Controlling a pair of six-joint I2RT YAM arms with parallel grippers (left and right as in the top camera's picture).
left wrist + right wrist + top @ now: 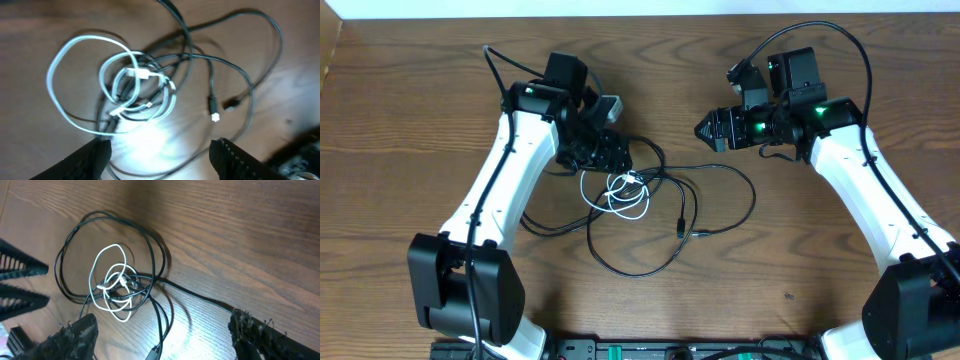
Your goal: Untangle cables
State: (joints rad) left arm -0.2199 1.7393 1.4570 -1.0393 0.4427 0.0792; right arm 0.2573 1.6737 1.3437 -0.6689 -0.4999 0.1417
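In the overhead view the left end effector [610, 156] sits at the 10 o'clock edge of the tangle, too dark there to read. Its own wrist camera shows its two fingers [95, 157] spread wide apart and gripping nothing, with the bench [410, 120] and the cords lying between and beyond them. Just at its 5 o'clock lies the white cable [624, 192], which looks from overhead like a small knot of loops. The left wrist view separates it into one large loop thrown out toward 9 o'clock and several tighter turns with black cord threaded through them. The black cables [754, 200] spread in wide loops from there, so the whole tangle is wider than it is deep, with its long axis running roughly 9 to 3 o'clock near the bench's middle. Two plug ends [680, 222] lie inside the right-hand loops: overhead, one lies along 12 to 6 o'clock and the other, just beside it, nearer 9 to 3. Only the left wrist view shows a pale tip on one of them. The right end effector [701, 130] is at the tangle's 1 o'clock, well apart from it, with its nose aimed toward 9 o'clock. Its wrist camera shows its fingers [75, 335] set apart and empty, with the coils between them, and also catches the left arm's ridged fingers parted at the frame's left edge.
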